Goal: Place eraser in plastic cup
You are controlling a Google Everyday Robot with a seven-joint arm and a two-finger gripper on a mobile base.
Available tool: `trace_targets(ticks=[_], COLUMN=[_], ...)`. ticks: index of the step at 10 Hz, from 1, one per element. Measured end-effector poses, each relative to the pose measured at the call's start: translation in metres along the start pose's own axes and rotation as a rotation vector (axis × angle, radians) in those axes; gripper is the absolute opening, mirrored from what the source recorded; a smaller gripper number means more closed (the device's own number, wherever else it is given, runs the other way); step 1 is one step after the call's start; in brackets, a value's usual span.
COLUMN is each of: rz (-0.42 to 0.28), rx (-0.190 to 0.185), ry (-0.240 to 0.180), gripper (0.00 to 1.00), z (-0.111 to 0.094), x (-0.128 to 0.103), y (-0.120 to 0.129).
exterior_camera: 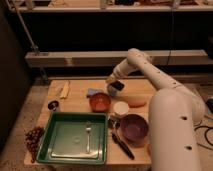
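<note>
My gripper hangs over the back middle of the wooden table, at the end of the white arm coming in from the right. It is shut on a small dark block, the eraser, held above the table. The white plastic cup stands upright in front of the gripper and lower, between an orange bowl and a purple bowl. The eraser is behind the cup and apart from it.
A green tray holding a fork fills the front left. A blue cloth, a banana, grapes, a black utensil and an orange object lie around.
</note>
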Motion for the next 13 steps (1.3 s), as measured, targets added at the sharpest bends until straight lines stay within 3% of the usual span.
trace_targets(ticks=[2,5,8,10,11,13], rz=[0.005,0.023,0.042,0.041,0.041,0.04], rx=[0.011,0.029,0.043,0.06,0.08,0.081], ry=[-0.032,-0.077,-0.077,-0.071,-0.068,-0.068], gripper=[0.11,0.42,0.72,0.8,0.8,0.8], z=[0.004,0.012,0.012,0.012,0.012,0.012], x=[-0.002,-0.004,-0.009,-0.008,-0.009,-0.009], y=[0.002,0.003,0.006,0.005,0.004,0.004])
